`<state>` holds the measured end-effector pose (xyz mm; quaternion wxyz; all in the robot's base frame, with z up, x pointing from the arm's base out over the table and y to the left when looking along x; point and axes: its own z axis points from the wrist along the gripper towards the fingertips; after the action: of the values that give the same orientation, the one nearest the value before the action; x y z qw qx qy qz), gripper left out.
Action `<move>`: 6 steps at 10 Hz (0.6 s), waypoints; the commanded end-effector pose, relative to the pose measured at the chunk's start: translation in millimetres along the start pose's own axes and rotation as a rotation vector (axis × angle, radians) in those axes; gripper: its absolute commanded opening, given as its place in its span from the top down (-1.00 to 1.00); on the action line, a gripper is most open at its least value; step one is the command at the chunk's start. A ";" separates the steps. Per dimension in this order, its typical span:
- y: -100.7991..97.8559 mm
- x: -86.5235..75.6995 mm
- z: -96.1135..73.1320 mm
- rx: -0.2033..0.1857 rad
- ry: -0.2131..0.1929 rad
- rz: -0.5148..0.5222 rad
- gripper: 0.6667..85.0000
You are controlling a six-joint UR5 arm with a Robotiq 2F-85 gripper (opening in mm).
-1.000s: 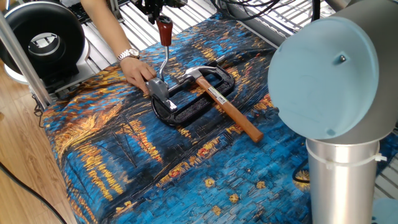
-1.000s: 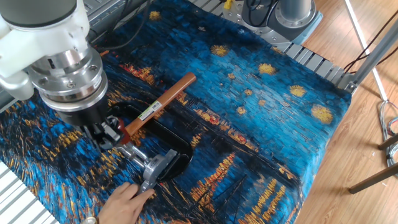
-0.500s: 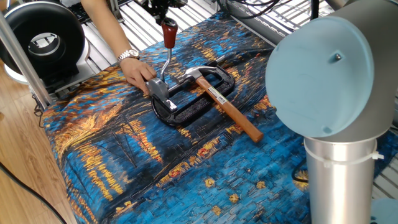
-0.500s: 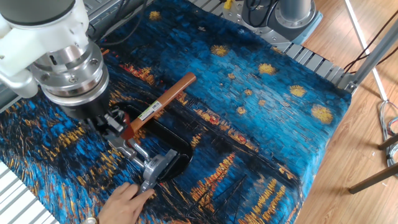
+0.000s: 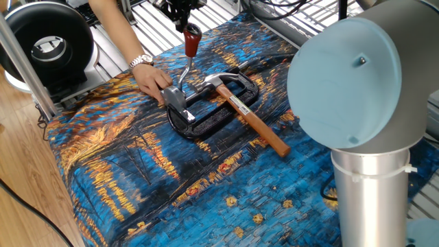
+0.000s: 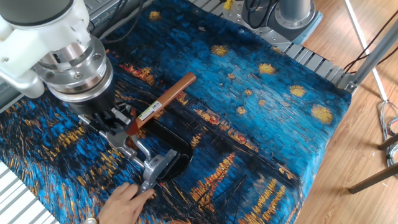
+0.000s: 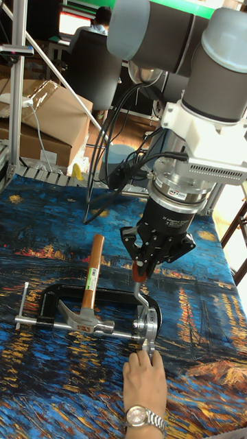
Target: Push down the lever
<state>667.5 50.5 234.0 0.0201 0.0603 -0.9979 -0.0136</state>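
Gripper [image 7: 140, 269] fingers close around the dark red end of the lever [image 7: 141, 296], which rises from its silver bracket [image 7: 145, 331]. Nearest in the tall view, a hand [image 7: 145, 376] steadies that bracket. Behind lie a black C-clamp [image 7: 48, 302] and hammer [image 7: 87, 291] on the painted cloth [image 7: 41, 226]. Fingertips also show in the other views.

Hammer [image 7: 87, 302] lying across C-clamp [image 7: 48, 310] on cloth-covered table [image 7: 41, 391]; lever [image 7: 142, 300] at clamp's right end, hand [image 7: 145, 379] in front, gripper [image 7: 147, 267] above.
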 end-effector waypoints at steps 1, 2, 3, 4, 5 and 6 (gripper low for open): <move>8.7 5.6 0.3 -0.041 0.015 -0.016 0.57; 7.3 7.8 0.4 -0.036 0.023 -0.015 0.57; 3.2 11.3 0.7 -0.029 0.030 -0.021 0.57; -1.5 13.6 1.3 -0.026 0.030 -0.027 0.57; -3.6 16.3 1.3 -0.024 0.037 -0.028 0.56; -3.6 20.6 0.2 -0.016 0.050 -0.014 0.56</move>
<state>655.0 46.6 232.7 0.0367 0.0692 -0.9967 -0.0191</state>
